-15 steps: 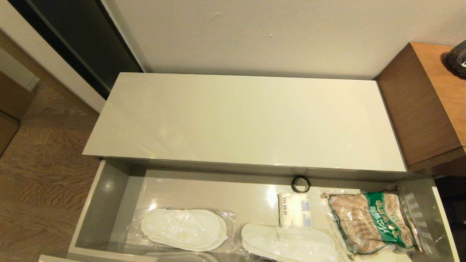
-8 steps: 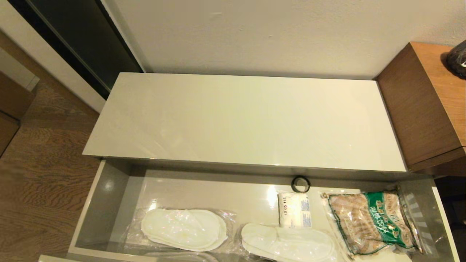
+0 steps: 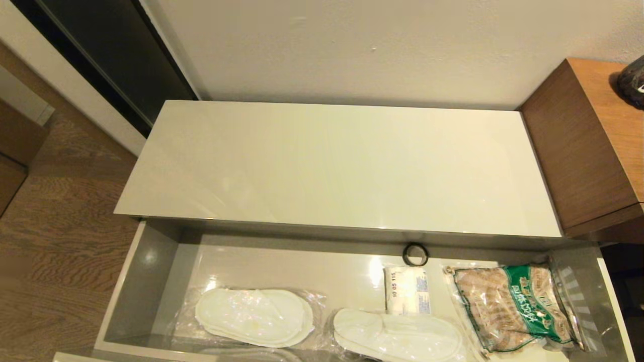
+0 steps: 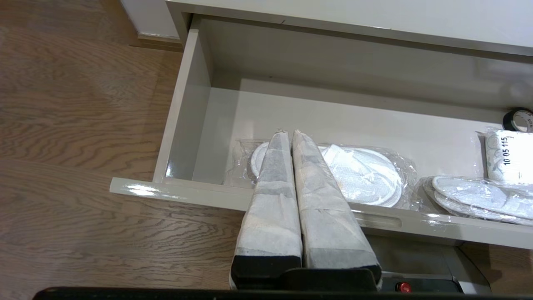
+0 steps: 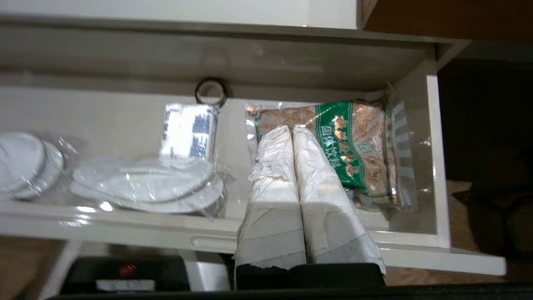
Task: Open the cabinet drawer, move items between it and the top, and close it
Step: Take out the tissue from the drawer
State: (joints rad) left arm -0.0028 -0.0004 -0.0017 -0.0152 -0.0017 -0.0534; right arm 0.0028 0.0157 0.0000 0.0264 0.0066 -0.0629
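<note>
The cabinet drawer (image 3: 133, 281) stands pulled out below the glossy cream top (image 3: 337, 166). Inside lie two clear-wrapped pairs of white slippers, one at the left (image 3: 254, 317) and one in the middle (image 3: 397, 336), with the white tissue pack (image 3: 406, 290) behind the middle pair. My left gripper (image 4: 289, 132) is shut and empty, above the drawer's front edge (image 4: 175, 193) over the left slippers (image 4: 366, 175). Shut and empty too, my right gripper (image 5: 290, 128) hovers over the drawer's right part. Neither gripper shows in the head view.
A green-labelled bag of brown snacks (image 3: 513, 306) fills the drawer's right end, and a small black ring (image 3: 415, 254) lies at the drawer's back. A taller brown wooden unit (image 3: 583, 151) adjoins the cabinet on the right. Wooden floor (image 3: 60, 236) lies to the left.
</note>
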